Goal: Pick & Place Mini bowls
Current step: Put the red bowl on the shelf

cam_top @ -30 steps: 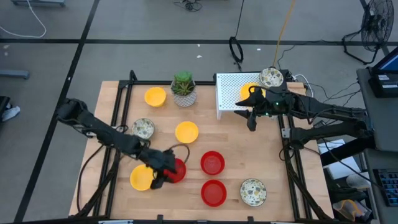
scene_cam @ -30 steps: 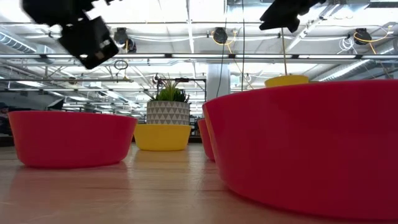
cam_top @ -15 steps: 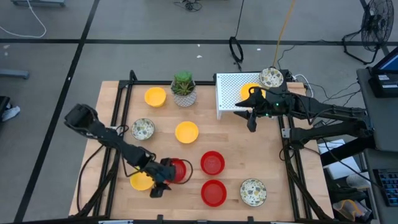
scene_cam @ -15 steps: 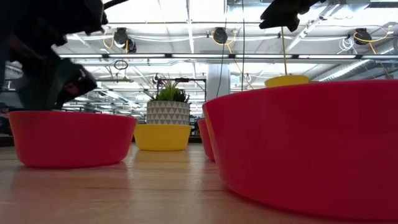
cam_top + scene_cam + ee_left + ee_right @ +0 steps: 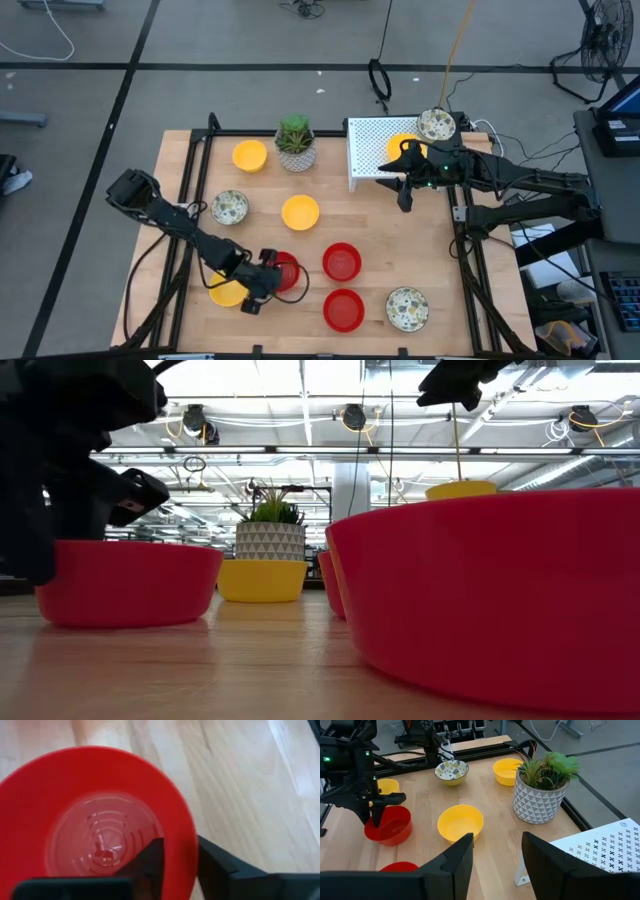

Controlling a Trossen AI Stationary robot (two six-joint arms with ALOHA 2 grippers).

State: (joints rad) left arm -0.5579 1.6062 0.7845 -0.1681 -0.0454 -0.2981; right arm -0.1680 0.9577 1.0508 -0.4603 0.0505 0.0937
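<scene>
1. Left gripper (image 5: 177, 865) down at the red bowl (image 5: 286, 272) near the front-left corner of the table (image 5: 380, 215), fingers astride the rim, one inside, one outside; full clamp not confirmed.
2. Thin rim, shallow wall: likely to tip or slide out if lifted before the pinch firms up.
3. Yellow bowl (image 5: 228, 292) just beside, nearer the left edge; could get nudged by the wrist during the lift.
4. Right gripper (image 5: 403, 181) open, empty, waiting by the white rack (image 5: 372, 150) at the back-right corner; possible crowding on delivery.

Potted plant (image 5: 295, 143) beside white rack (image 5: 372, 150)
</scene>
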